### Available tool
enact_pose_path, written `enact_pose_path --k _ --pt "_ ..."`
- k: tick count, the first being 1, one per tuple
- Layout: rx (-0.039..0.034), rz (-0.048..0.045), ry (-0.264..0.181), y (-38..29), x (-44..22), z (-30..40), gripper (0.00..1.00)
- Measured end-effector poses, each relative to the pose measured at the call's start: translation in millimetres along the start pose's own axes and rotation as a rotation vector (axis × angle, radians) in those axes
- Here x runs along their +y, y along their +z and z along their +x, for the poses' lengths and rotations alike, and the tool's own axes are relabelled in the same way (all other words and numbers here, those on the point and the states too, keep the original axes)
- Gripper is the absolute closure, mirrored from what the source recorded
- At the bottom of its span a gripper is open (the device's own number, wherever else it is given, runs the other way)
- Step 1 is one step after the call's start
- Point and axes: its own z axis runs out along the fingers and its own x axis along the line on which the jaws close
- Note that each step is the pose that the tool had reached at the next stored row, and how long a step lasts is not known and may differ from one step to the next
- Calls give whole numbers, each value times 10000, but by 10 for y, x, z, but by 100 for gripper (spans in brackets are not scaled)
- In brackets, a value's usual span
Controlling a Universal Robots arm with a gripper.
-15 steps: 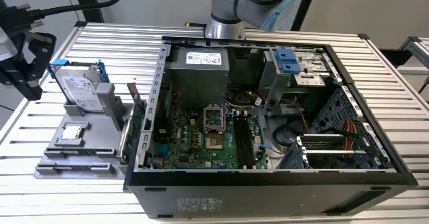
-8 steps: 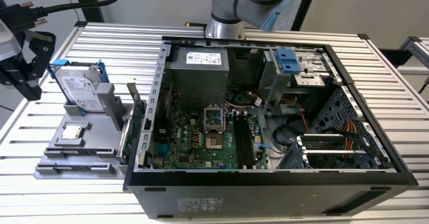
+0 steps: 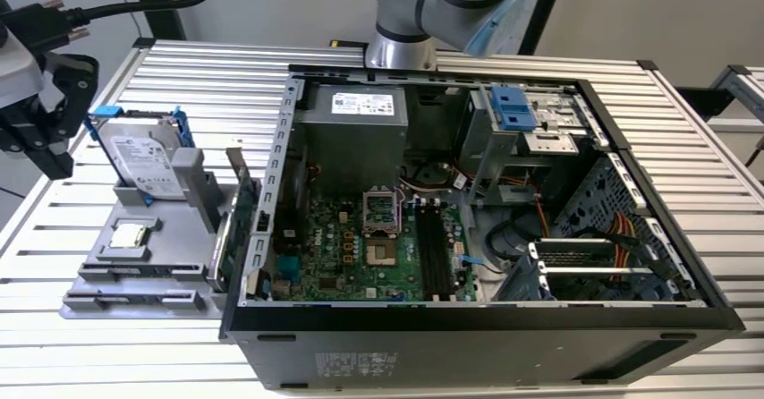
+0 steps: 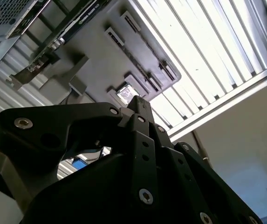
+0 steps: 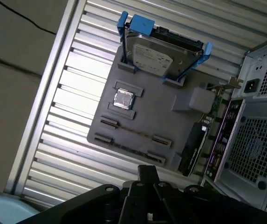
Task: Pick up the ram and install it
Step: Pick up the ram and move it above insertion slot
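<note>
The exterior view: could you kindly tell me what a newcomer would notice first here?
The open computer case dominates the middle, its green motherboard exposed. At the exterior view's left, a silver hard drive in a blue frame stands on edge in a grey holder on the slatted table.

Almost no words or numbers can be read. In the exterior view, the hard drive [image 3: 146,159] at nine o'clock has a white label. The power box [image 3: 354,123] at twelve has a white sticker. The case [image 3: 502,341] has a label at six. Apart from "Seagate" on the drive, their print cannot be made out.
</note>
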Motion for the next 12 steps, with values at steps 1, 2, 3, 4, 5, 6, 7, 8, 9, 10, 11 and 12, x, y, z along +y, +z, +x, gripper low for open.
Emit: enact_pose_path --k 1,2,3,4,5,6,7,8,9,10,11,12 --pt "2 -2 -66 0 0 0 100" --pt "6 -2 -134 0 0 0 100" --pt "9 -4 -199 0 0 0 100" --pt "12 -5 -267 0 0 0 100" --pt "15 -6 -321 0 0 0 100" --pt "18 -7 -373 0 0 0 100" --pt "20 -8 -422 0 0 0 100" --pt "22 -9 -469 0 0 0 100" --pt "24 -9 -517 0 0 0 100" --pt "26 -11 -562 0 0 0 100" --pt "28 -11 -605 0 0 0 100" --pt "31 -12 -641 0 0 0 100"
